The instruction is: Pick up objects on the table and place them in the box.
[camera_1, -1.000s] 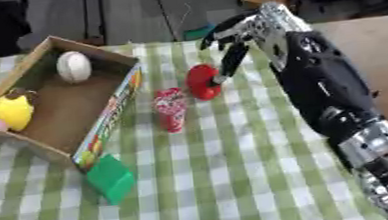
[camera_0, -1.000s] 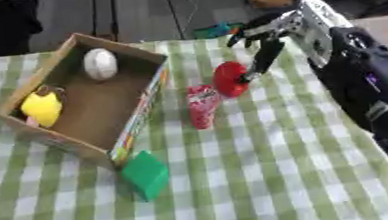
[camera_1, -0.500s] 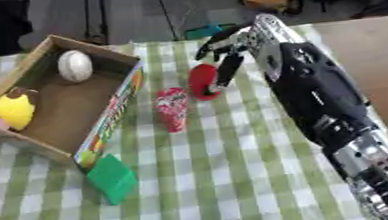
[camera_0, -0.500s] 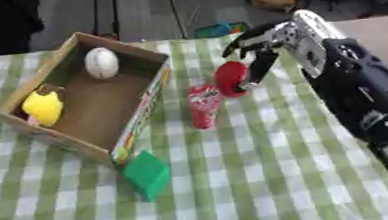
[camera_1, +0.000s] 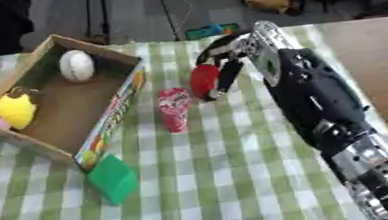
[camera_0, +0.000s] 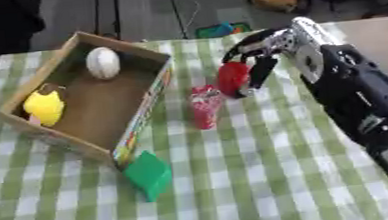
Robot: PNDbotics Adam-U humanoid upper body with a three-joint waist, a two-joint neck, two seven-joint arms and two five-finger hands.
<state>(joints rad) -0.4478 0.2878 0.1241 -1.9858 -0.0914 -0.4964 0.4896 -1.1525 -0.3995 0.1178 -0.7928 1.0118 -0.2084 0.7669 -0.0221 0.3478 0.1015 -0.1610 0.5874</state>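
A cardboard box (camera_0: pixel 150 107) lies at the left on the green checked cloth. It holds a white baseball (camera_0: pixel 102 62) and a yellow toy (camera_0: pixel 44 106). A red rounded object (camera_0: pixel 232 78) stands near the middle of the table. My right hand (camera_0: pixel 256 60) hangs right over and beside it, fingers (camera_0: pixel 257 74) curled downward along its right side, touching or nearly touching it. A red-and-white packet (camera_0: pixel 204 106) stands upright just left of it. A green block (camera_0: pixel 149 174) lies in front of the box. My left hand shows in no view.
The table's far edge runs just behind the box and the hand; bags and stands lie on the floor beyond. Bare brown tabletop (camera_0: pixel 377 48) shows at the right past the cloth. The cloth in front is open.
My right hand has moved left and down, closing in on the red rounded object. The box, packet and green block have stayed put.
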